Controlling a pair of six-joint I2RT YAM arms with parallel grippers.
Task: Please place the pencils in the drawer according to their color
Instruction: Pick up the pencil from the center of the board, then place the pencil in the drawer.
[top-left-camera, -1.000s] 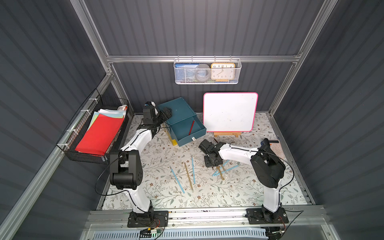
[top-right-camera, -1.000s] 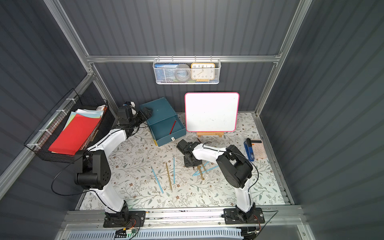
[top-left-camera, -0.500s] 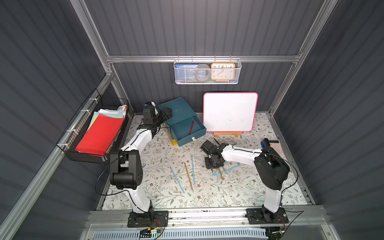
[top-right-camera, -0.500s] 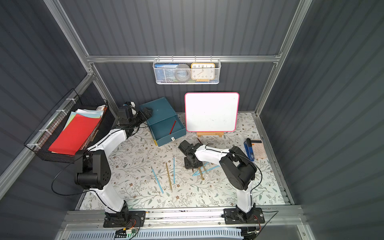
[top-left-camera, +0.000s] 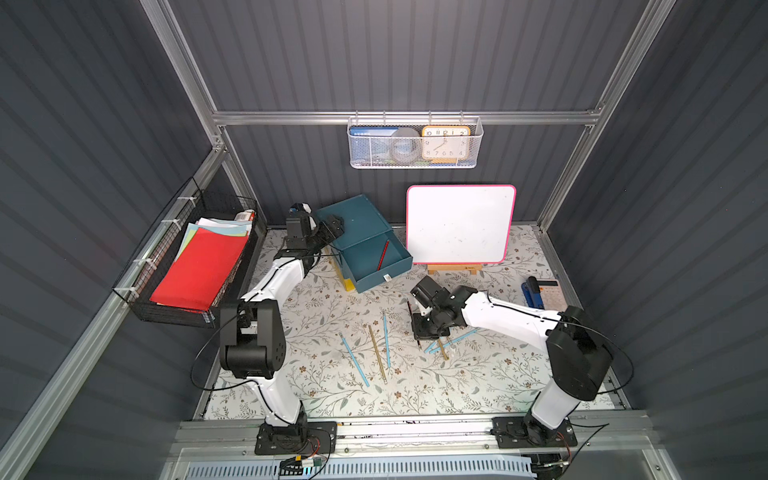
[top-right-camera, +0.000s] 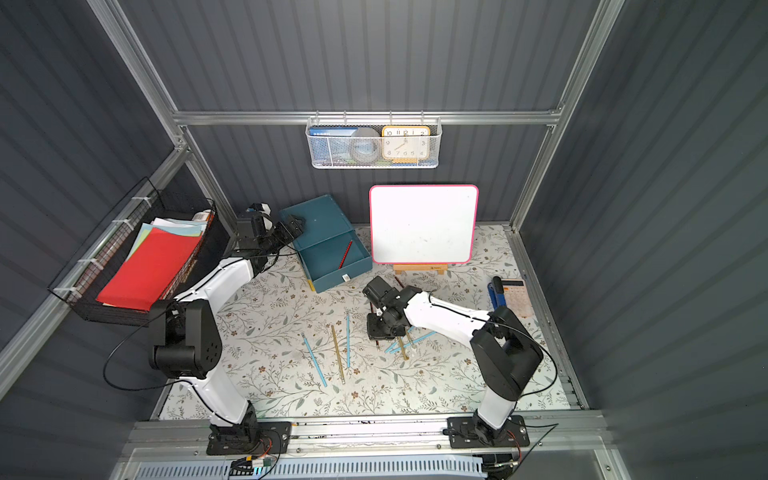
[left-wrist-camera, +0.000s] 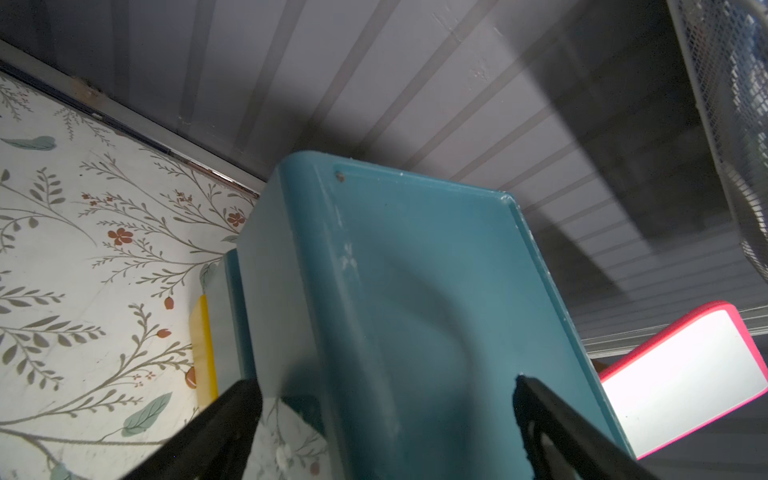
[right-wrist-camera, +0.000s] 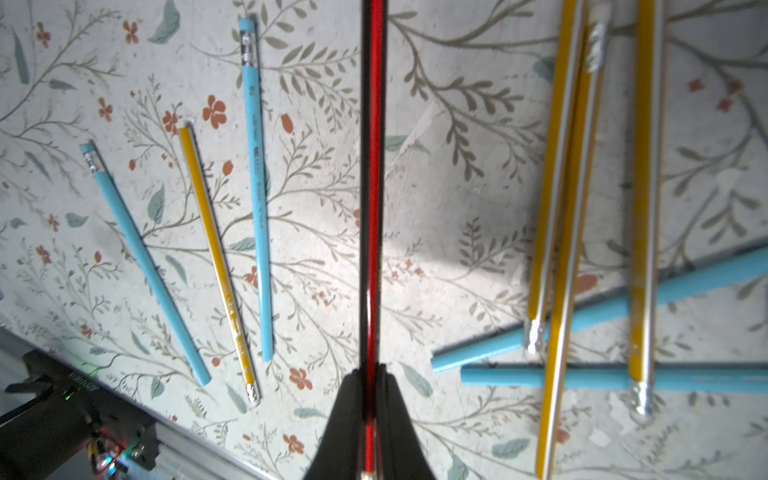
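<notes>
- Well, at the bench's back edge, left of the middle, the left pincer (left-wrist-camera: 384, 388) stands spread wide astride the top edge of the teal cabinet (top-left-camera: 357, 216). Whether it presses on it I cannot tell.
- The drawer (top-left-camera: 380, 277) is pulled out, with the stored red pencil (top-left-camera: 382, 254) lying inside.
- Mid-bench, three loose pencils (right-wrist-camera: 216, 257), two blue and one yellow, lie apart.
- The right pincer (right-wrist-camera: 372, 374) is clamped tight on the gripped red pencil (right-wrist-camera: 374, 187), near the crossed heap (right-wrist-camera: 582, 291) of yellow and blue ones.
- Likely step: carrying red to the drawer. The next move calls for lifting it clear, swinging to the back-left, lining it up with the drawer's length and then letting go.
</notes>
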